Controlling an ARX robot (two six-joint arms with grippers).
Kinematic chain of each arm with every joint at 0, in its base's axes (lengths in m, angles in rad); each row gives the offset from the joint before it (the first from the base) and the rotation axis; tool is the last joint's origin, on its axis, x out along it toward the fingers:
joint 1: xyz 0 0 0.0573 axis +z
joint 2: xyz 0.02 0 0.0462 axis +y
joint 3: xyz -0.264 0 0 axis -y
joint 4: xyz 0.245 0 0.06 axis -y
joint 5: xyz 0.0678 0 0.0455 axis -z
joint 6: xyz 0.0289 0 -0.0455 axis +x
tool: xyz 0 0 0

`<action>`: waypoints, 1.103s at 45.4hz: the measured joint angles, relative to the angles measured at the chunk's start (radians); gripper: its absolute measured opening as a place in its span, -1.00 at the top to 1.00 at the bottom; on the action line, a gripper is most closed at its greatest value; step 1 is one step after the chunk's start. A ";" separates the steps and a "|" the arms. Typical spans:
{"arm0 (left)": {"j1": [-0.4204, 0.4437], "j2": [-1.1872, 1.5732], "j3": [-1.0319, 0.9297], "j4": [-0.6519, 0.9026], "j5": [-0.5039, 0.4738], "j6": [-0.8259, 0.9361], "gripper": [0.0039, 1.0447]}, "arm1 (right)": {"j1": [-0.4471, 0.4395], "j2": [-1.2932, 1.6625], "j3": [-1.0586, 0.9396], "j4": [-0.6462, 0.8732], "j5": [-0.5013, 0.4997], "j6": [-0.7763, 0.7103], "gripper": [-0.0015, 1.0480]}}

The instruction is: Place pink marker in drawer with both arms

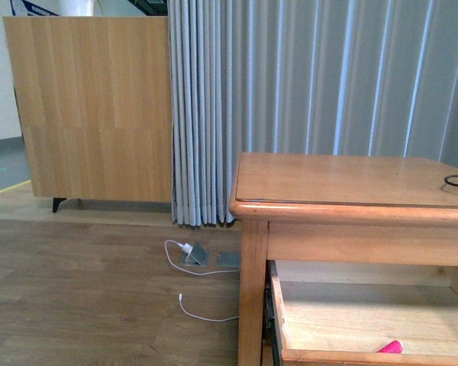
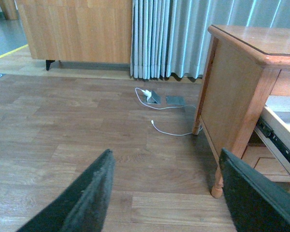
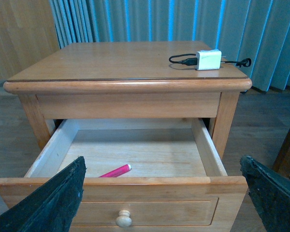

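The drawer [image 3: 203, 145] of the honey-coloured wooden cabinet stands pulled open, its front panel with a round pale knob [image 3: 123, 219] facing me. The pink marker [image 3: 115, 171] lies on the plywood floor inside the drawer, close behind the front panel; its tip shows in the front view [image 1: 391, 348]. My right gripper [image 3: 164, 193] is open and empty, its fingers [image 3: 48, 203] wide apart in front of the drawer front. My left gripper [image 2: 166, 193] is open and empty over the floor, left of the cabinet. The drawer's side shows in the left wrist view [image 2: 280, 130].
A white charger block with a black cable [image 3: 209, 60] lies on the cabinet top [image 3: 125, 63]. A white cable [image 1: 202, 313] and a floor socket [image 1: 197, 254] lie on the wooden floor left of the cabinet. Grey curtains [image 1: 320, 76] and a wooden sideboard [image 1: 91, 107] stand behind.
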 joint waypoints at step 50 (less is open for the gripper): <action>0.001 0.000 0.000 0.000 0.000 0.001 -0.89 | 0.134 0.994 0.352 -0.127 -0.122 -0.086 -0.84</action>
